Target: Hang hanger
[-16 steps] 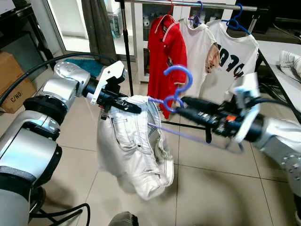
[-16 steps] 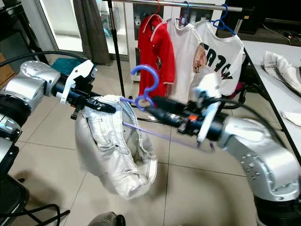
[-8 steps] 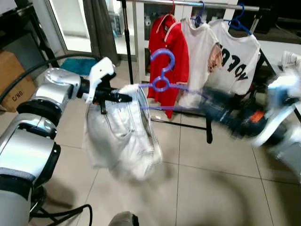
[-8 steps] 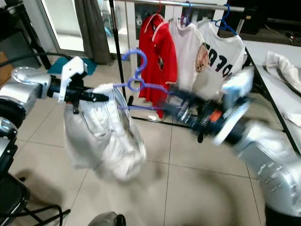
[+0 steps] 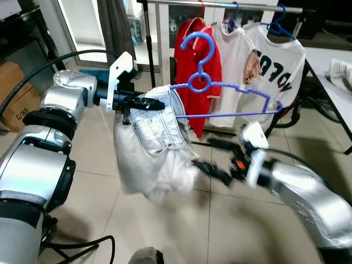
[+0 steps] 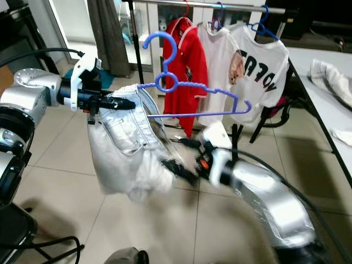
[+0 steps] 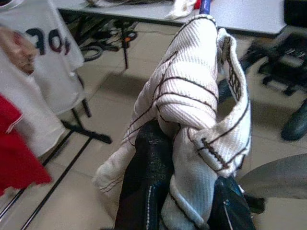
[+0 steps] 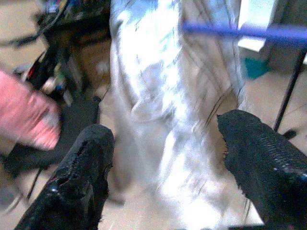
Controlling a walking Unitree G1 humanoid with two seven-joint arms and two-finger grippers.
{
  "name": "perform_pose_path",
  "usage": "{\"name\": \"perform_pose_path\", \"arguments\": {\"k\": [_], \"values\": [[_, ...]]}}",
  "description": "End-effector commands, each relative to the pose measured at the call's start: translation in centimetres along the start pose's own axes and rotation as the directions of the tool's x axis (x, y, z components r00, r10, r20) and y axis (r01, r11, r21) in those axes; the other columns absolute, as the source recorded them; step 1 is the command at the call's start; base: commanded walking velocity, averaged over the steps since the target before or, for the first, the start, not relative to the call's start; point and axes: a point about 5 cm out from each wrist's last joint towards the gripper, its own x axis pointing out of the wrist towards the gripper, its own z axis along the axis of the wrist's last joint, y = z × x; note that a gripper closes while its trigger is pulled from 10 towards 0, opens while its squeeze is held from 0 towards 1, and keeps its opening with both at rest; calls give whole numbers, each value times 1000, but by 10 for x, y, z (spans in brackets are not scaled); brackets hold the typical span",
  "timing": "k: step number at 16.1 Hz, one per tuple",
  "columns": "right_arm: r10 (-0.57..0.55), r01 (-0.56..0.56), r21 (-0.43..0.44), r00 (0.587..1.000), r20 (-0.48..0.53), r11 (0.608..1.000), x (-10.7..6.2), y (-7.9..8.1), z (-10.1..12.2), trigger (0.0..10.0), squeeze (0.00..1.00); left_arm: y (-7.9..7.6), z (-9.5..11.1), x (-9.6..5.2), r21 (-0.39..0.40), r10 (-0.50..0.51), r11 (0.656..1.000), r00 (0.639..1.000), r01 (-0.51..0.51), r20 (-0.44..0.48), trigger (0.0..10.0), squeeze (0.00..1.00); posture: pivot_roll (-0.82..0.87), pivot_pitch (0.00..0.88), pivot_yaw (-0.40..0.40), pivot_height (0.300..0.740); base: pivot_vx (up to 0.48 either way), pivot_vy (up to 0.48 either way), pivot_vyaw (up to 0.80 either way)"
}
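A blue plastic hanger (image 5: 231,86) carries a pair of white denim shorts (image 5: 151,148) that droop from its left end. My left gripper (image 5: 155,104) is shut on that end, with cloth bunched between its fingers (image 7: 148,167). The hanger sits level in the air, hook (image 5: 199,44) up, in front of the clothes rail (image 5: 220,4). My right gripper (image 5: 212,170) is lower, beside the shorts' hem, open and apart from the hanger. Its fingers (image 8: 81,167) stand wide with the white cloth ahead of them.
The rail holds a red polo (image 5: 197,60) and two white T-shirts (image 5: 275,66) on hangers. The rack's black pole (image 5: 146,38) stands behind my left arm. A table edge (image 5: 335,82) lies at the right, a cardboard box (image 5: 16,99) at the left. Tiled floor stretches below.
My right gripper has let go of the hanger and dropped to the shorts' hem. The hanger has risen and levelled, held by my left gripper alone.
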Motion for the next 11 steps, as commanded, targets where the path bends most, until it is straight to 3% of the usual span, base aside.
{"name": "perform_pose_path", "arguments": {"k": [1,3,4,5,8,11], "values": [[-62,64,-41,997,44,997,6,-5,4,10000,1000,2,35,-5,97,-29,995,996,21,83,0,0,-46,0,112,740,0,0,0],[-111,117,-58,988,105,991,8,-6,10,10000,1000,1,37,-9,111,-57,993,995,47,81,0,0,-51,0,115,740,0,0,0],[-120,128,-58,985,128,990,8,-6,12,10000,553,0,39,-12,119,-62,992,994,52,90,0,0,-53,8,119,740,0,0,0],[-52,58,-31,984,172,998,9,4,14,10000,0,1,45,-15,132,-55,990,992,39,116,0,0,-47,13,117,740,0,0,0],[66,-72,12,966,248,997,14,23,20,10000,0,1,51,-16,143,-54,989,988,33,146,0,0,-35,21,113,740,0,0,0],[156,-163,10,960,233,987,28,33,17,10000,0,-1,61,-15,154,-90,986,978,61,188,0,0,-27,29,112,740,0,0,0]]}}
